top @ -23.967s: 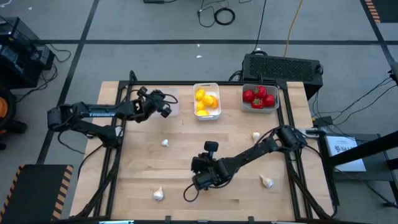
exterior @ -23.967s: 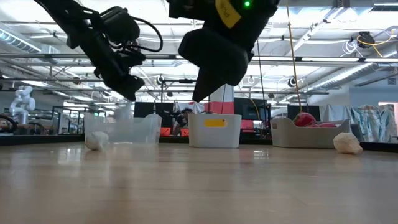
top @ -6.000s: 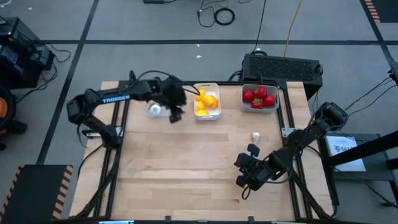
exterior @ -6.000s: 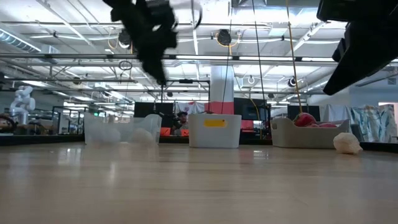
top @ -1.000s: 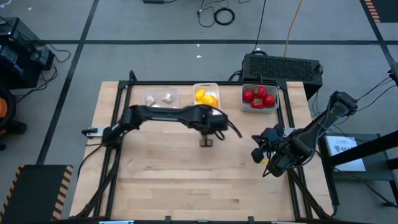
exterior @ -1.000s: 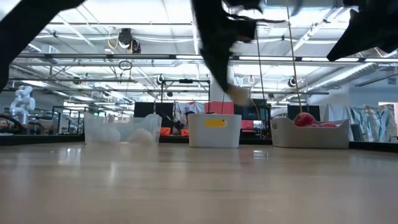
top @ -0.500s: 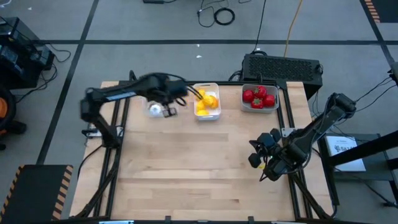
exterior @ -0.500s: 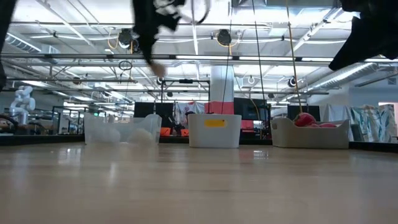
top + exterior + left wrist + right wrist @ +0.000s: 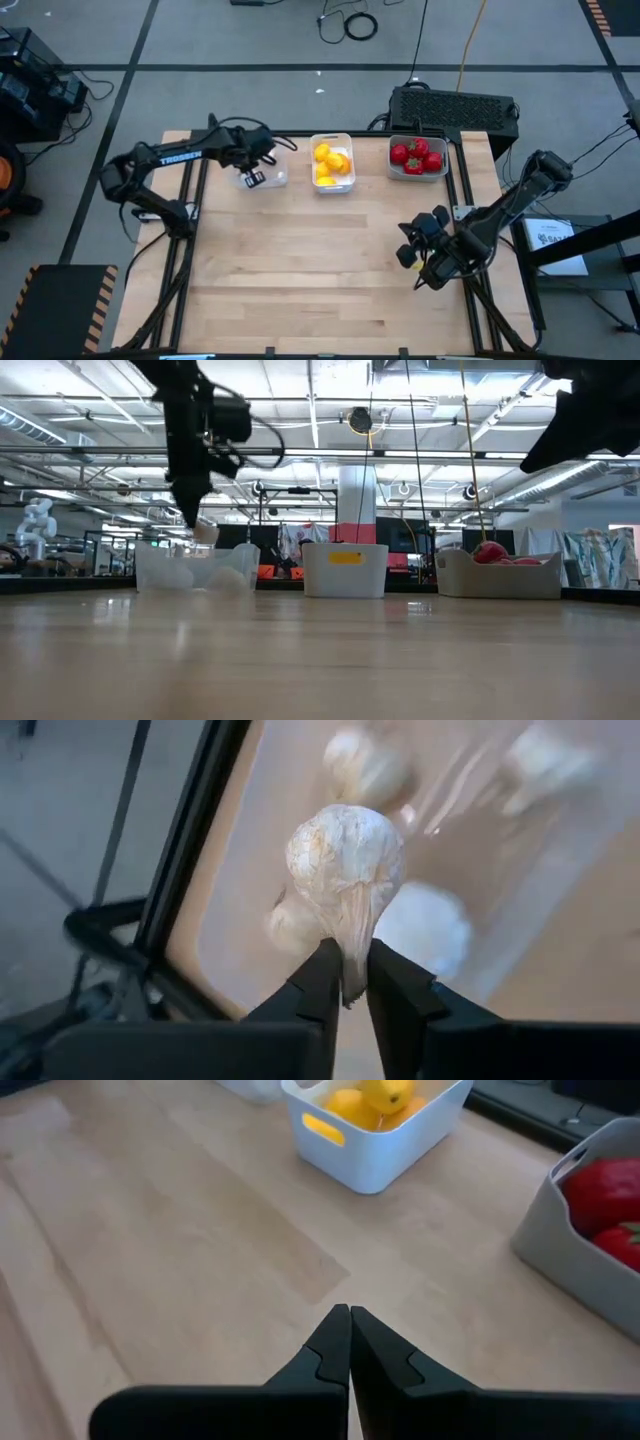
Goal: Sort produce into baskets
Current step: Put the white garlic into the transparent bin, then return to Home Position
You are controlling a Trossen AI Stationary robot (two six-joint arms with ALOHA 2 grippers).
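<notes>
1 garlic bulb (image 9: 345, 870) is pinched by its tapered stem tip between the left gripper (image 9: 346, 982) fingers, bulb body hanging free past the tips. I have it hovering over the clear tray (image 9: 262, 166) at the back left of the table (image 9: 300, 270). At least 3 other whitish bulbs (image 9: 418, 925) are blurred below it inside that tray.

Handling call: toy piece, looks light and rigid, papery-textured surface, so not slippery. The stem is a thin hold, though; the bulb could pivot or slip out if I swing the arm fast. Gripping across the fat middle would be steadier, but for a short drop this hold should do. Nothing fragile here as far as I can judge.

Lemons (image 9: 332, 162) sit in the white tray (image 9: 331, 185) in the middle, strawberries (image 9: 417, 156) in the pale grey tray (image 9: 417, 176) to the right. I see 0 loose pieces on the wood in the high view, so this reads as the last item.

Right gripper (image 9: 349, 1342) is parked above the right side of the table with fingers pressed together, holding nothing.

Next move as I see it: open the left fingers and let the bulb drop into the clear tray. Risk is a bounce off the bulbs already there and over the low rim.
</notes>
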